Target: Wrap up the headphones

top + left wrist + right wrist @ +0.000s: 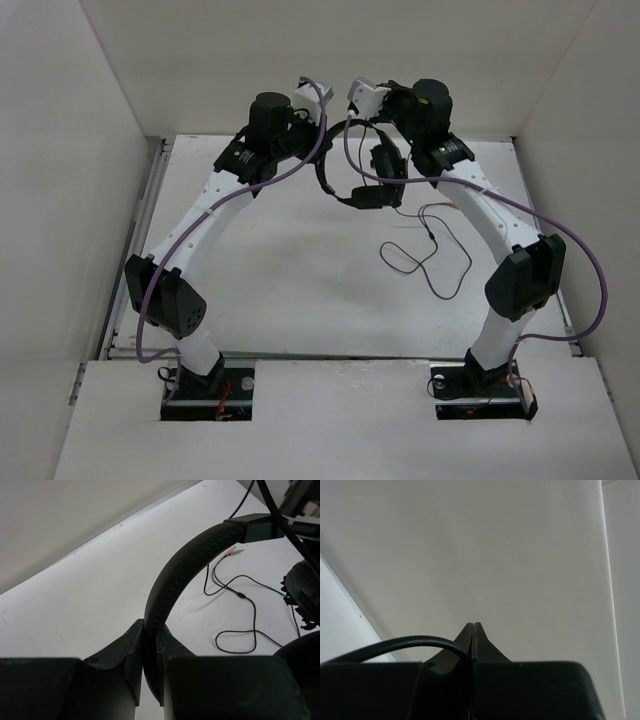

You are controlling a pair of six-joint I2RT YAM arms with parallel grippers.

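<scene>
The black headphones (350, 185) hang above the back middle of the table between my two grippers. My left gripper (149, 630) is shut on the padded headband (172, 575), which arcs up and to the right from its jaws; it also shows in the top view (318, 150). An earcup (305, 592) hangs at the right edge. The thin black cable (440, 250) trails in loops on the table, and its small coloured plugs (233, 551) lie there too. My right gripper (472, 626) is raised toward the back wall and shut on nothing, with a stretch of the cable (410, 642) in front of it.
White walls close in the table (300, 290) at the back and on both sides. Thick purple arm cables (560, 240) hang along both arms. A raised white ledge (340, 420) runs along the near edge around the arm bases.
</scene>
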